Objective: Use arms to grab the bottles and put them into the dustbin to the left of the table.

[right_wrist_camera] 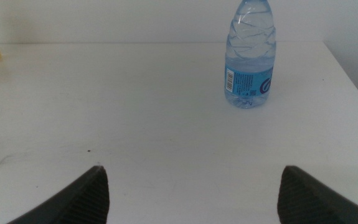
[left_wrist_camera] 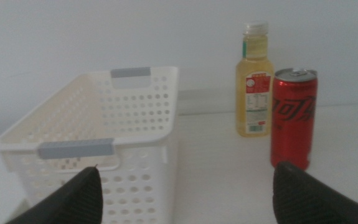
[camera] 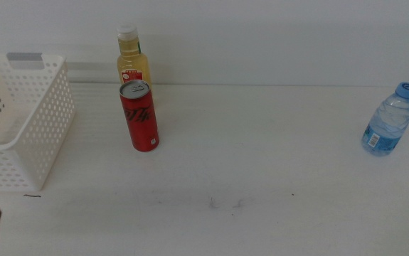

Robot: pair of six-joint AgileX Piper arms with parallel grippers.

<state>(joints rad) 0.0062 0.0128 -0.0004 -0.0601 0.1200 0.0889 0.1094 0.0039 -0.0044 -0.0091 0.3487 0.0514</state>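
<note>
White perforated plastic forms the dustbin (camera: 20,117), standing at the table's (camera: 261,142) left edge with nothing visible inside. Left gripper (left_wrist_camera: 188,193): raised at the near-left corner, jaws spread wide, holding nothing, facing the dustbin. Red can (camera: 139,116): upright, right of the dustbin. Yellow-liquid bottle (camera: 132,58): upright just behind the can. Water bottle (camera: 388,120): upright at the far right edge, well apart. Right gripper (right_wrist_camera: 191,193): jaws spread wide, empty, facing the water bottle.

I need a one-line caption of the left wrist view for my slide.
Open left gripper faces the white dustbin, with the yellow-liquid bottle and red can standing beside it.
</note>
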